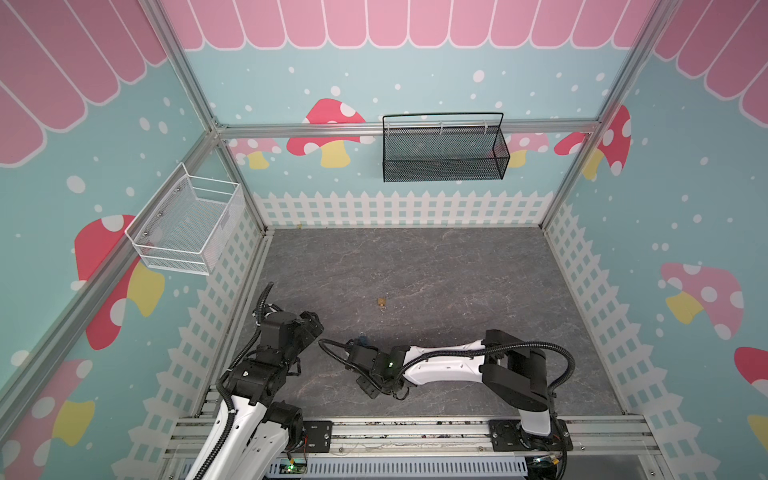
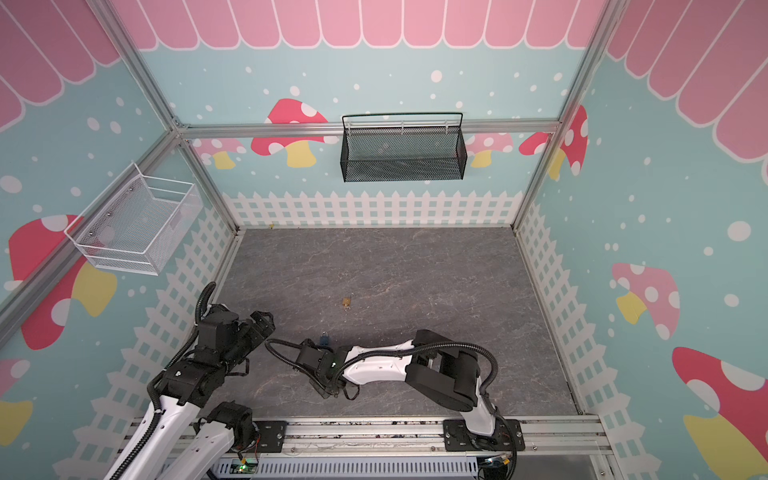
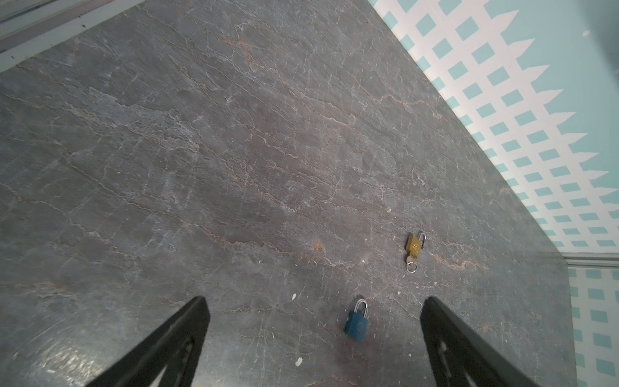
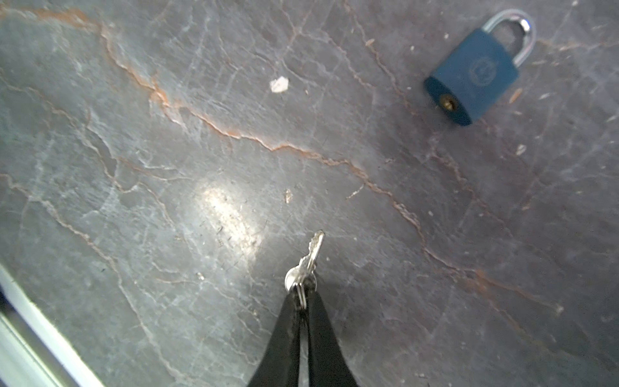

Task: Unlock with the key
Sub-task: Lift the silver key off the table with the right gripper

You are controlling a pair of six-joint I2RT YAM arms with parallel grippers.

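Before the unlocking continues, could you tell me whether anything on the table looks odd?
Nothing serious: pale chips lie on the table near the blue padlock, and the brass padlock has a second key in it, besides the key in the right gripper.

No writing here that we can read.
We see a round embossed emblem on the blue padlock (image 4: 475, 72), lying ahead of the right pincer (image 4: 303, 291) and well off to one side, yet its lettering is too blurred for us to make out. The brass padlock (image 3: 414, 246), out beyond the left pincer (image 3: 315, 298) and nearer one finger than the other, bears a faint marking on its face, too small for us to read. The key (image 4: 314, 249) at the right pincer's tips shows us no legible stamp.
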